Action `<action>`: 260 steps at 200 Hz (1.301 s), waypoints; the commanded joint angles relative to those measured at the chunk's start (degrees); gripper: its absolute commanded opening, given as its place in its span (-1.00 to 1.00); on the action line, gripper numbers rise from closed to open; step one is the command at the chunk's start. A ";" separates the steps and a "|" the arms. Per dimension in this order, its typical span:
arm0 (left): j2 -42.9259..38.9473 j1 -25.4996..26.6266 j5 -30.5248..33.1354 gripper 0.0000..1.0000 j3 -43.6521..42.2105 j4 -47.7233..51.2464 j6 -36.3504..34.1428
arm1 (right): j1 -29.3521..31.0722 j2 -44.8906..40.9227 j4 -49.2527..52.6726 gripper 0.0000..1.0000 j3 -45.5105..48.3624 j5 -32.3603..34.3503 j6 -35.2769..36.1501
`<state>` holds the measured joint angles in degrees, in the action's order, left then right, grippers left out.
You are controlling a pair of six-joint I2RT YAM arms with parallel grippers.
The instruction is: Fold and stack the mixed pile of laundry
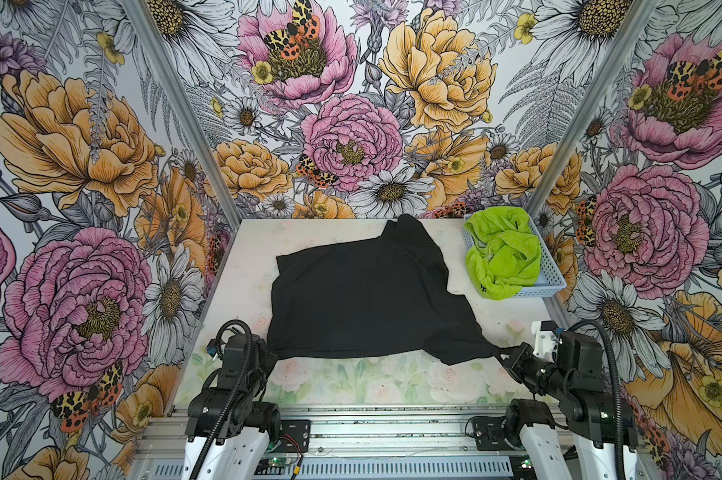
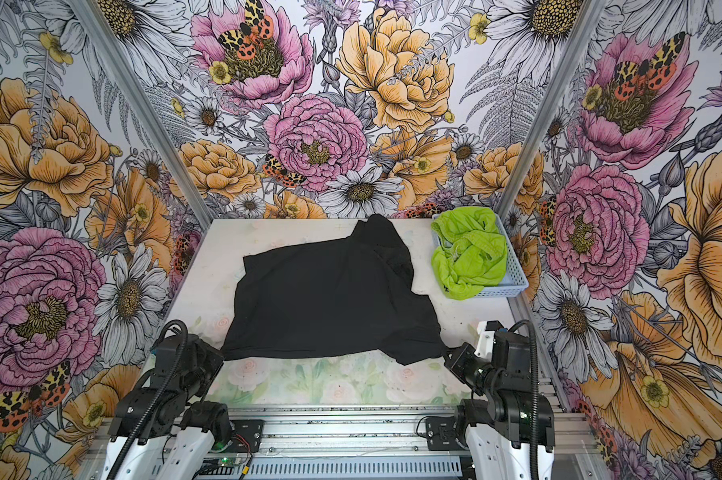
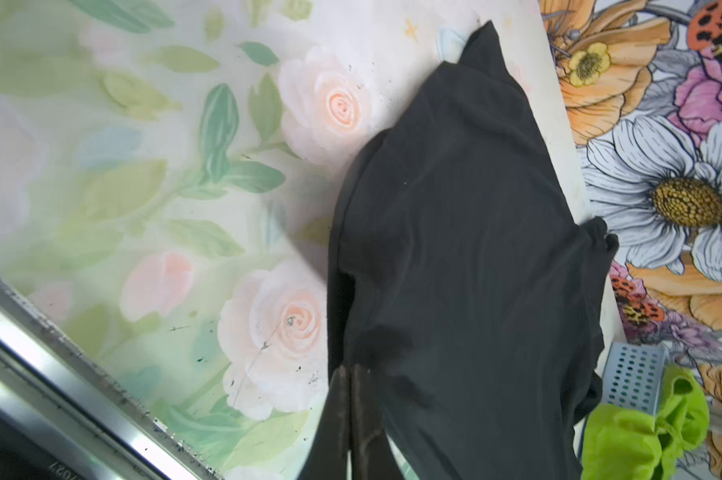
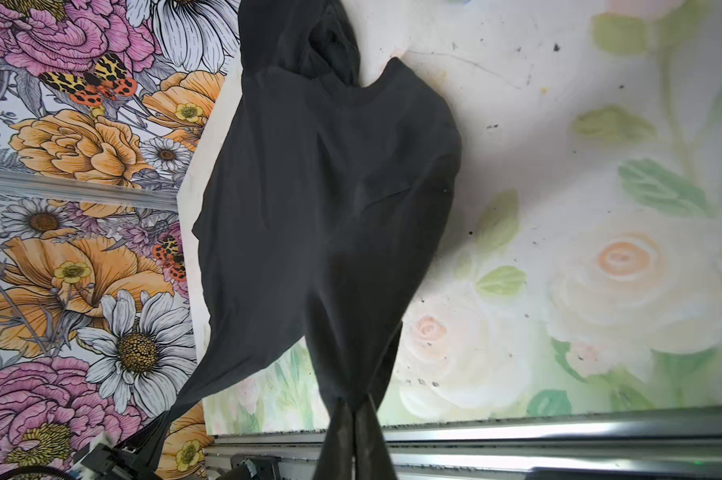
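**Finding.** The black T-shirt (image 1: 363, 299) lies spread across the middle of the table (image 1: 351, 386) in both top views. It sits skewed, with its far part bunched up at the top edge of the tabletop. The left gripper (image 3: 353, 376) has its fingers pressed together on the shirt's corner at the lower left of the garment. The right gripper (image 4: 353, 405) is likewise clamped on the lower-right corner, where the cloth is drawn into a narrow twisted point. The lime-green shorts (image 1: 502, 257) sit crumpled in the light-blue basket (image 1: 552, 282) at the upper right of the tabletop, spilling over its near rim. They are near the shirt but apart from it.

**Risks, in my judgement.**
- The right-hand pinch holds little fabric, so a firm pull could let that corner slip out.
- The bunched far part may drag as a lump, so your fold would trap creases.
- Because the shirt is skewed, an even lift from both corners would give a crooked fold line.
- If you sweep the shirt rightward, it could snag the overhanging shorts or nudge the basket.

**Count.** There are one T-shirt, one pair of shorts, one basket and two grippers.
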<state>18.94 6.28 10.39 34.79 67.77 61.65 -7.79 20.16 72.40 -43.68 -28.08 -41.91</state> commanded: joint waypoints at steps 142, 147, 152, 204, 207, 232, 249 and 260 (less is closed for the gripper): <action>7.41 6.37 9.74 -1.00 -2.17 -0.24 8.72 | 3.30 23.17 -10.76 -1.00 -6.76 8.44 8.23; 7.64 6.45 9.97 -1.00 -2.75 -1.24 8.63 | 4.32 24.86 -11.95 -1.00 -6.89 9.62 8.12; 8.00 6.39 9.87 -1.00 -3.51 -2.59 8.12 | 5.28 26.35 -13.22 -1.00 -7.03 10.66 8.07; 9.16 5.26 8.24 -1.00 -10.53 -11.17 5.30 | 11.05 40.39 -23.14 -1.00 -8.76 16.91 7.50; 8.87 5.11 8.22 -1.00 -10.73 -11.62 5.05 | 11.23 40.93 -23.56 -1.00 -8.79 17.19 7.49; 6.75 1.89 6.77 -1.00 -12.17 -15.03 1.33 | 12.22 44.55 -25.98 -1.00 -9.08 19.72 7.41; 7.09 -1.74 3.56 -1.00 -13.02 -18.31 -2.04 | 12.51 46.50 -27.77 -1.00 -9.44 20.49 7.46; 8.08 -4.31 0.25 -1.00 -13.63 -20.61 -4.19 | 12.75 47.77 -29.10 -1.00 -9.78 20.69 7.60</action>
<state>26.35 6.35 16.56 22.70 54.74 63.94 4.38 66.02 48.56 -50.87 -10.70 -34.83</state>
